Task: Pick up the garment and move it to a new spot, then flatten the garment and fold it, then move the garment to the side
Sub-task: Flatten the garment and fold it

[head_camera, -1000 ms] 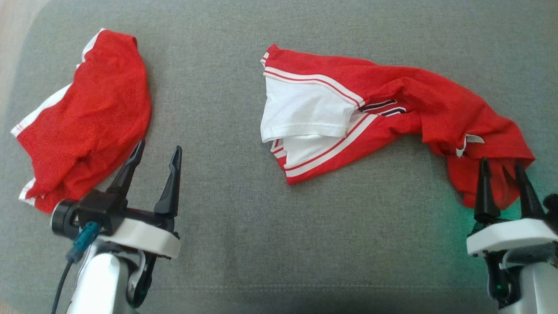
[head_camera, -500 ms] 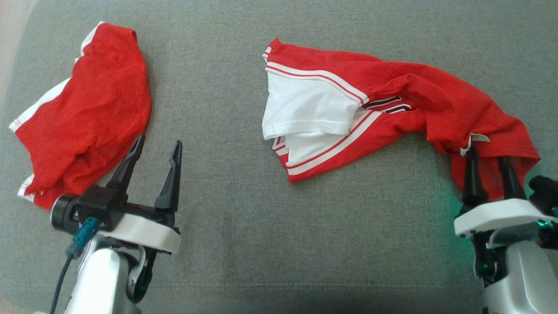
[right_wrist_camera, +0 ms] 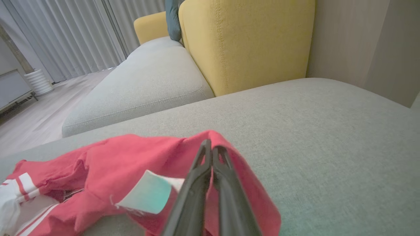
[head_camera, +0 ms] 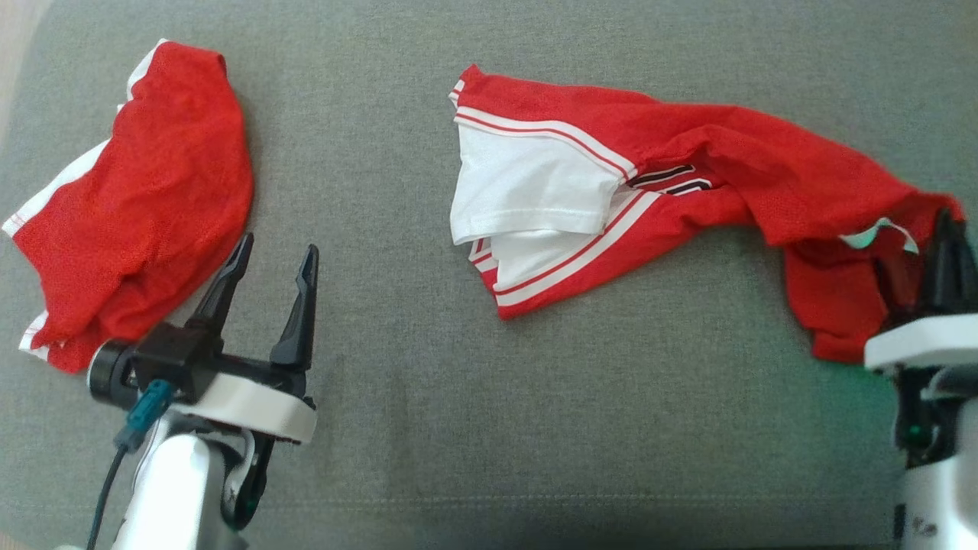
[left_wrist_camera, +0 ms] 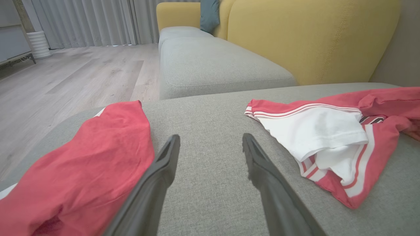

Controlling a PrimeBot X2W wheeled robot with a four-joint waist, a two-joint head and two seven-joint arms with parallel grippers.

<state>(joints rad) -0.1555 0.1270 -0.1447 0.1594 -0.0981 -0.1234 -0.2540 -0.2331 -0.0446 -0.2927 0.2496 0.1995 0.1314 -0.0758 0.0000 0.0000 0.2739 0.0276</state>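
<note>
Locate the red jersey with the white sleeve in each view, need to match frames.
Head view: red jersey runs from centre to the right edge, its right end pinched in the right gripper.
Left wrist view: jersey at the right side, lying on the grey cushion.
Right wrist view: jersey at lower left to centre, bunched up around the shut gripper.
Shared landmark: its white sleeve.

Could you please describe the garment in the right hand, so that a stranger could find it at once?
On the wide grey cushion, two red garments lie apart. The one meant is the long shirt stretched across the middle and right, its right end pinched in the shut right hand. Unlike the red bundle on the left, it shows a white sleeve and striped bands.
</note>
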